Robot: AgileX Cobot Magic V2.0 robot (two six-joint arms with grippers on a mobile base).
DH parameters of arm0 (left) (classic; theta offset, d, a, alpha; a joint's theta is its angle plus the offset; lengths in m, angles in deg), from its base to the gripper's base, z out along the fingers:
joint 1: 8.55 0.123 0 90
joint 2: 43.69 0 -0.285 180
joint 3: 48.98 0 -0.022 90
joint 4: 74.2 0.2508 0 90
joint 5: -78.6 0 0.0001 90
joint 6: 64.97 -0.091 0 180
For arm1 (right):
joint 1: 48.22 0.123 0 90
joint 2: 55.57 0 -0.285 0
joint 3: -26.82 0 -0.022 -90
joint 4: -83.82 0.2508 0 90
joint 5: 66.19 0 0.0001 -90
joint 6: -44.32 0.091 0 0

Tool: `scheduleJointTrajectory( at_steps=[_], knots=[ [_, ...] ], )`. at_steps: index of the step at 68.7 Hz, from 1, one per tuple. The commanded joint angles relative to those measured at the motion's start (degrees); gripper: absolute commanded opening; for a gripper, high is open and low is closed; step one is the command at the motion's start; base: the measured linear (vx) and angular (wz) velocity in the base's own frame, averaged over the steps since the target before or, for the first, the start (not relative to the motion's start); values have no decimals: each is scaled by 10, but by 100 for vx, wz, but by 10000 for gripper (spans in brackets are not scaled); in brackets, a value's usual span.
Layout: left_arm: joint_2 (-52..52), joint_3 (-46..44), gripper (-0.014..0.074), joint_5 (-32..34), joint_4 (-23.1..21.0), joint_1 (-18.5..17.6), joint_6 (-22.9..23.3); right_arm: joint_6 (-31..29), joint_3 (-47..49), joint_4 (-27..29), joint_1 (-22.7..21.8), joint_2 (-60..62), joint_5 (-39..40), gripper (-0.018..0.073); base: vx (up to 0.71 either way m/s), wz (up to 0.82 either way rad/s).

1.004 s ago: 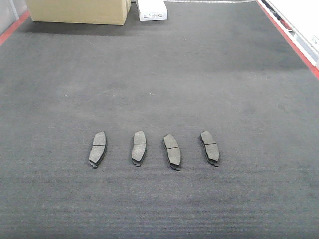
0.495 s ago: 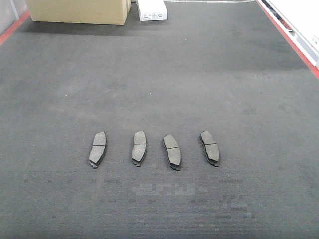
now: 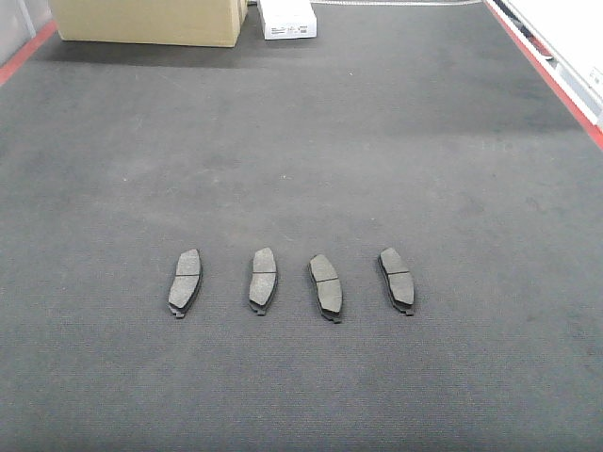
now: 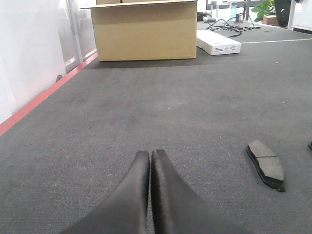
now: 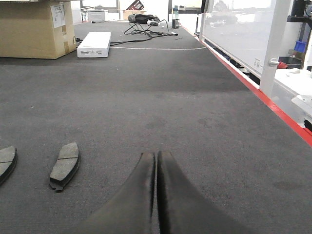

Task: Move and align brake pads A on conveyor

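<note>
Several dark grey brake pads A lie in a row on the charcoal conveyor point(image 3: 311, 141): the leftmost pad point(image 3: 185, 281), a second pad point(image 3: 263, 279), a third pad point(image 3: 326, 285) and the rightmost pad point(image 3: 397, 279). Neither gripper shows in the front view. In the left wrist view my left gripper point(image 4: 150, 154) is shut and empty, low over the belt, with the leftmost pad point(image 4: 266, 163) to its right. My right gripper point(image 5: 157, 155) is shut and empty too; the rightmost pad point(image 5: 65, 164) lies to its left, and another pad's edge point(image 5: 6, 161) shows at the frame border.
A cardboard box point(image 3: 149, 21) and a flat white box point(image 3: 287, 19) stand at the belt's far end. Red edges run along the left side point(image 4: 46, 95) and the right side point(image 5: 265, 97). A clear guard panel point(image 5: 239, 29) rises beyond the right edge.
</note>
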Motion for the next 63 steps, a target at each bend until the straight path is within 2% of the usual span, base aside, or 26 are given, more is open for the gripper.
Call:
scheduleJointTrajectory(
  at_steps=[1,63],
  knots=[
    [7,14,-6,46,-5,-1,5,0,-2,-2,-3,8,42,-8,0,0],
    [7,14,-6,46,-5,-1,5,0,-2,-2,-3,8,42,-8,0,0]
  ],
)
